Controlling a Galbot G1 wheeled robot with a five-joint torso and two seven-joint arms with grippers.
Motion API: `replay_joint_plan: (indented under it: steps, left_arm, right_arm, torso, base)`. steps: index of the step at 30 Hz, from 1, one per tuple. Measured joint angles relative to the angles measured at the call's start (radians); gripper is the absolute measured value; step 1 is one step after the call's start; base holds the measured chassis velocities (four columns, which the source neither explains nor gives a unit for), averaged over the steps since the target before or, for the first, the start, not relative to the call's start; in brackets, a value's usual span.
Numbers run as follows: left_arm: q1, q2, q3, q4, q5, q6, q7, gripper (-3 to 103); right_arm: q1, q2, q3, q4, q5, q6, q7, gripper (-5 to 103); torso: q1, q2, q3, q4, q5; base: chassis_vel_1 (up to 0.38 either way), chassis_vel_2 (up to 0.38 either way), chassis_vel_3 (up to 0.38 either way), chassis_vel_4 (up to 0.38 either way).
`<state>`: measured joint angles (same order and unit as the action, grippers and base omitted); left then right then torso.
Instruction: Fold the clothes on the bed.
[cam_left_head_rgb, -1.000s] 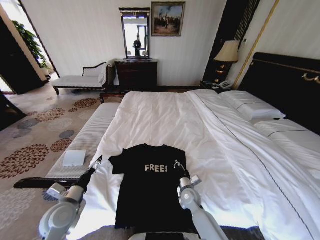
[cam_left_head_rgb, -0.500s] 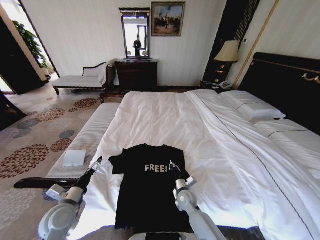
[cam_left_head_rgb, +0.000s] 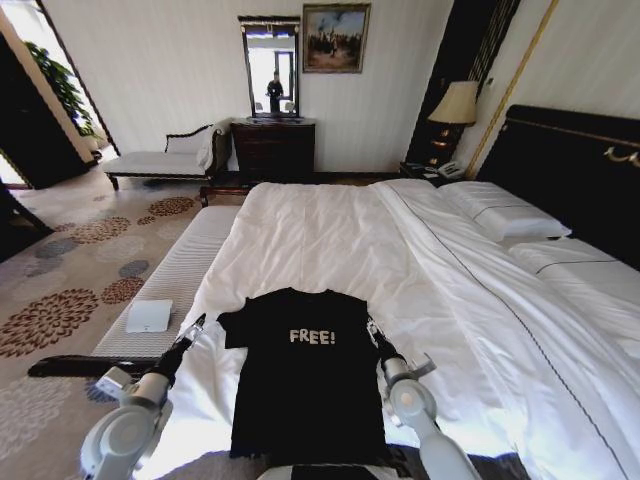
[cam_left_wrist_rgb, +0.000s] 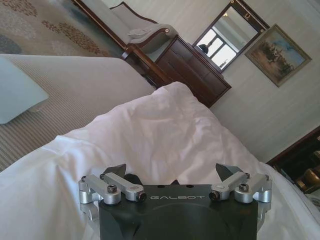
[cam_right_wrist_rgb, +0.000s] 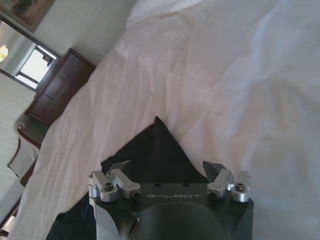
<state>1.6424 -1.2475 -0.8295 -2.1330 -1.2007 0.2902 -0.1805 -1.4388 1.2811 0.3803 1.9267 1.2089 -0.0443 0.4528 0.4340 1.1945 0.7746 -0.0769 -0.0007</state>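
Note:
The clothes are one black T-shirt (cam_left_head_rgb: 300, 390) with pale "FREE!" lettering, lying flat near the foot of the bed (cam_left_head_rgb: 320, 230). My left gripper (cam_left_head_rgb: 195, 325) hovers open over the white duvet just off the shirt's left sleeve; in the left wrist view the left gripper (cam_left_wrist_rgb: 172, 171) has only duvet (cam_left_wrist_rgb: 165, 130) beyond its spread fingers. Open too, my right gripper (cam_left_head_rgb: 372, 328) sits at the shirt's right sleeve edge. In the right wrist view the sleeve's black corner (cam_right_wrist_rgb: 156, 142) points out between the right gripper's (cam_right_wrist_rgb: 166, 165) spread fingers.
A grey-striped bench (cam_left_head_rgb: 175, 275) runs along the bed's left side, with a flat white object (cam_left_head_rgb: 148, 316) on it. White pillows (cam_left_head_rgb: 500, 215) and the dark headboard (cam_left_head_rgb: 570, 170) lie at the right. A dresser (cam_left_head_rgb: 272, 148) stands at the far wall, with patterned carpet (cam_left_head_rgb: 70, 290) on the left.
My right gripper has moved right, from over the shirt's chest lettering to the right sleeve edge. The left gripper has hardly moved.

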Motion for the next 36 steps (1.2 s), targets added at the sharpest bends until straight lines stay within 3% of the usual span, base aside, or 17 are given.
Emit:
replay_joint_plan:
  steps: [5, 13, 25, 36]
  left_arm:
    - [-0.001, 0.006, 0.001, 0.007, 0.002, 0.000, 0.002, 100]
    - [-0.001, 0.013, -0.004, 0.008, -0.001, 0.000, 0.003, 100]
    - [0.004, 0.001, 0.000, 0.006, 0.009, -0.001, 0.003, 100]
    - [0.021, -0.012, -0.001, -0.006, 0.029, -0.006, 0.002, 100]
  right_arm:
    - [-0.054, 0.023, -0.013, 0.069, 0.023, -0.046, 0.074, 99]
    - [-0.090, 0.054, -0.014, 0.096, 0.023, -0.049, 0.120, 100]
    - [-0.095, 0.071, 0.018, 0.154, -0.002, -0.002, 0.101, 100]
    - [-0.079, 0.091, 0.009, 0.108, 0.052, 0.003, 0.102, 100]
  torso:
    - [0.000, 0.000, 0.000, 0.0001, 0.0000]
    - [0.000, 0.000, 0.000, 0.0001, 0.0000]
    - [0.000, 0.000, 0.000, 0.0001, -0.0001]
    - [0.000, 0.000, 0.000, 0.0002, 0.0000]
  base:
    - [0.000, 0.000, 0.000, 0.000]
    - [0.000, 0.000, 0.000, 0.000]
    - [0.000, 0.000, 0.000, 0.000]
    - [0.000, 0.000, 0.000, 0.000]
